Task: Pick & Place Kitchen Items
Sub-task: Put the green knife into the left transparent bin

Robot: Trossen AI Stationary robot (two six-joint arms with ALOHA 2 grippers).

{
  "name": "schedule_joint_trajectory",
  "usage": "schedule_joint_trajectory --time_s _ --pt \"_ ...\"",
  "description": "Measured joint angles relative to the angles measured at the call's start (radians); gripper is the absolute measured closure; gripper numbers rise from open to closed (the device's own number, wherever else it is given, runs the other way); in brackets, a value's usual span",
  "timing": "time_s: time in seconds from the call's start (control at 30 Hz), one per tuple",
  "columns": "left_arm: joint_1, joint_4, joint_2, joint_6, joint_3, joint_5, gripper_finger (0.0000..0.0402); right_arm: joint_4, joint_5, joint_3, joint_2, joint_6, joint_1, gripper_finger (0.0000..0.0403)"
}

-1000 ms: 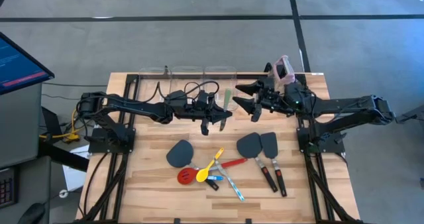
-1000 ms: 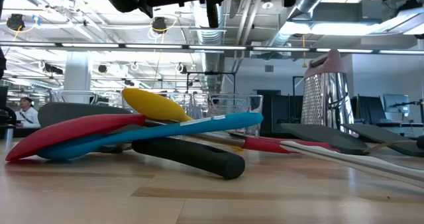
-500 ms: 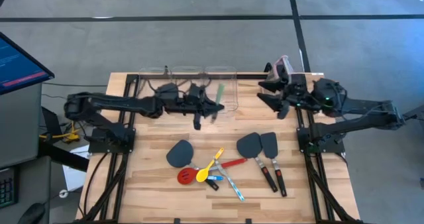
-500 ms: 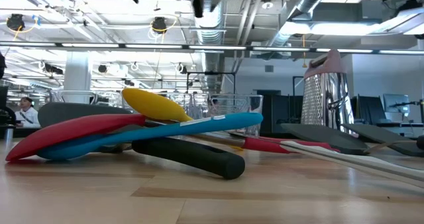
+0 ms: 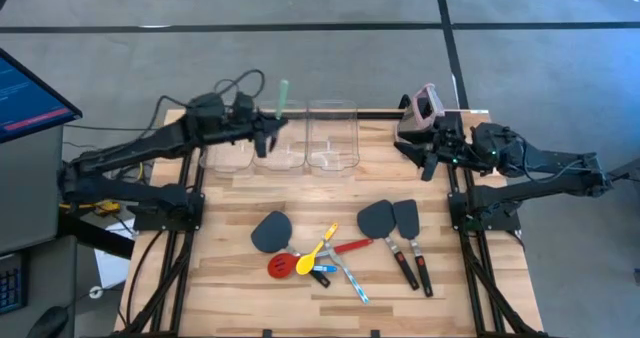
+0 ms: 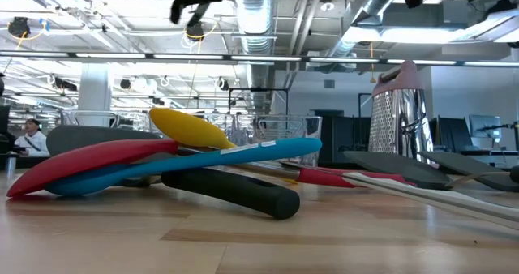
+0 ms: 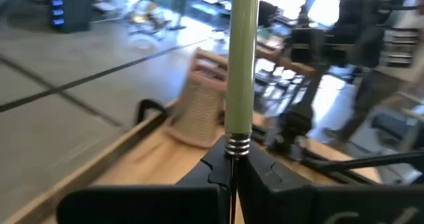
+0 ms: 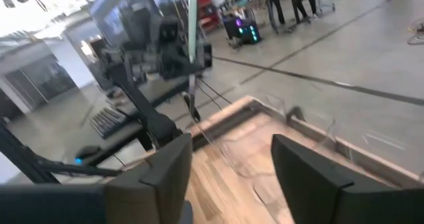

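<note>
A: Which step was that?

B: Carry phase, I'd say. Left gripper point(image 5: 268, 130) was up over the clear bins point(image 5: 332, 128) at the worktop's far edge, jaws pinched tight on a thin pale-green tool point(image 5: 282, 95). In the left wrist view the tool point(image 7: 241, 58) stood straight out from between the fingers point(image 7: 218, 168), gripped right at the ribbed metal collar.

A: Which bin was it over?

B: Looked like the middle one or the seam with the left one; couldn't tell from above. Next move probably called for lining the tool up over one bin, lowering, then opening. The tool's long and held at one end, so the free end could catch a bin wall.

A: Right arm?

B: Right gripper point(image 5: 425, 148) was parked near the far right corner, just beside the silver grater with the pink top point(image 5: 424, 109). Jaws stood apart, nothing between them; the right wrist view showed both fingers point(image 8: 169, 168) with a clear gap.

A: What was left on the worktop?

B: Most of it, toward the near edge. One dark spatula point(image 5: 270, 231) left of centre, two more spatulas point(image 5: 392, 218) side by side on the right with black-red handles. Between them a crossed heap: red slotted spoon point(image 5: 281, 266), yellow spoon point(image 5: 318, 250), blue spoon point(image 5: 322, 269), plus another thin tool point(image 5: 350, 281). The heap overlaps, so single picks looked awkward.
</note>
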Motion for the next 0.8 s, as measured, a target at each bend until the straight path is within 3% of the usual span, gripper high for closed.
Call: schedule_joint_trajectory --time_s 0.23,0.47,0.8 --pt "0.116 -0.206 -0.094 0.001 0.0 -0.045 0.04 -0.045 0.002 0.001 0.016 0.0 -0.002 0.0314" --pt "0.225 -0.375 -0.106 0.048 0.0 -0.094 0.04 -0.046 0.068 0.001 0.039 -0.003 -0.002 0.0391" --pt "0.352 -0.508 -0.037 0.109 0.0 -0.127 0.04 -0.075 0.072 0.001 0.084 -0.01 -0.002 0.0393"
